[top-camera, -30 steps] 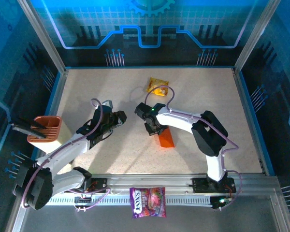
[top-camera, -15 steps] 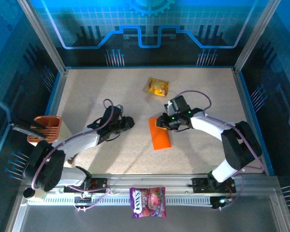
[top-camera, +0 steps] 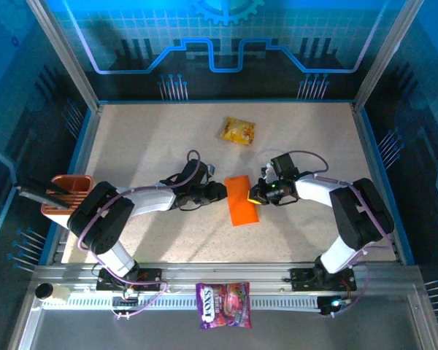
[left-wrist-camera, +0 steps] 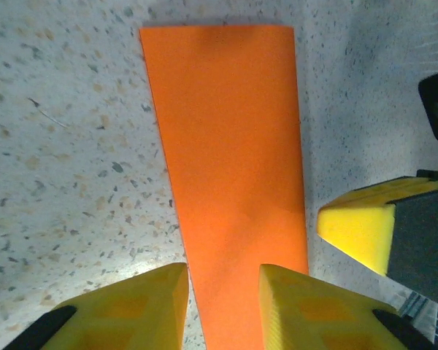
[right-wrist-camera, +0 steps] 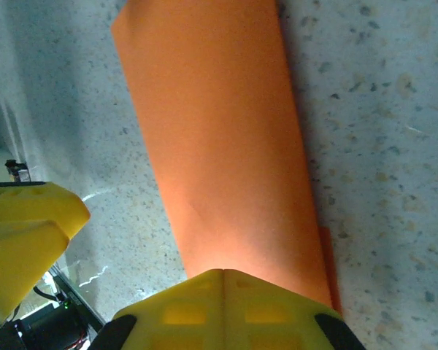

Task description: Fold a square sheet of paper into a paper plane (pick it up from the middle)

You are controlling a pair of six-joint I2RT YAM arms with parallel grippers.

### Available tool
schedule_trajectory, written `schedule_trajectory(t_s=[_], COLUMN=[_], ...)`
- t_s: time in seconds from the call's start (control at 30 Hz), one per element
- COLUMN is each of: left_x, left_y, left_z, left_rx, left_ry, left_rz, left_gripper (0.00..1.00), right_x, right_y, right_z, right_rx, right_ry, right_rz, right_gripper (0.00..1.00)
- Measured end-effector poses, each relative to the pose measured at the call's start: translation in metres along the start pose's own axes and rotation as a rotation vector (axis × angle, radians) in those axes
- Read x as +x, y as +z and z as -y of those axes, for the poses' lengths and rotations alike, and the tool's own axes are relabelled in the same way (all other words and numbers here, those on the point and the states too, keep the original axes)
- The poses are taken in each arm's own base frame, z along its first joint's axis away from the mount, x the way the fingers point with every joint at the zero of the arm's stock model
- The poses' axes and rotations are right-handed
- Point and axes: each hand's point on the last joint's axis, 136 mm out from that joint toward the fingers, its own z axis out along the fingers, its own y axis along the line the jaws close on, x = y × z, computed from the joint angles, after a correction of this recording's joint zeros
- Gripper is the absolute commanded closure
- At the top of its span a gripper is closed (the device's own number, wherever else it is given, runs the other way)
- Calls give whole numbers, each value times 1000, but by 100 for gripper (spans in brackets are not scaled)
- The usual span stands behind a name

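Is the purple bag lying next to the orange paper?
No, the purple bag lies on the metal rail at the near edge, far from the orange paper.

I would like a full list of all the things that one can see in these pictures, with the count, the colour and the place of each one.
speckled table: 1, beige, fills the enclosure floor
folded sheet of plain matte paper: 1, bright orange, flat near the middle of the table
glossy printed snack packet: 1, yellow-orange, far middle of the table
printed bag: 1, purple, on the front rail
slotted holder: 1, reddish-brown, left edge of the table
dark item: 1, black, stuck in the holder, kind unclear
left end effector: 1, yellow fingers, open, at the paper's left edge
right end effector: 1, yellow fingers, shut, at the paper's right edge
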Motion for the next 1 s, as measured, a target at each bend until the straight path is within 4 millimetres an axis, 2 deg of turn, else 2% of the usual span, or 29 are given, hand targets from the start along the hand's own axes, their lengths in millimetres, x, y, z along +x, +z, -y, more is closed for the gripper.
schedule_trajectory(t_s=[0.27,0.5,1.0], left_x=[7,8,19], left_y=[12,18,34], left_z=[-1,1,-1], left_rx=[15,28,36], left_ry=[-38,-41,-77], left_rz=[-52,-76,-149], left_gripper=[65,63,64], right_x=[-3,-3,-4], right_y=[14,12,12], right_z=[22,23,22], right_rx=[-22,-93,-111], right_ry=[80,89,92], right_rz=[-24,-15,-17], right_gripper=[95,95,95])
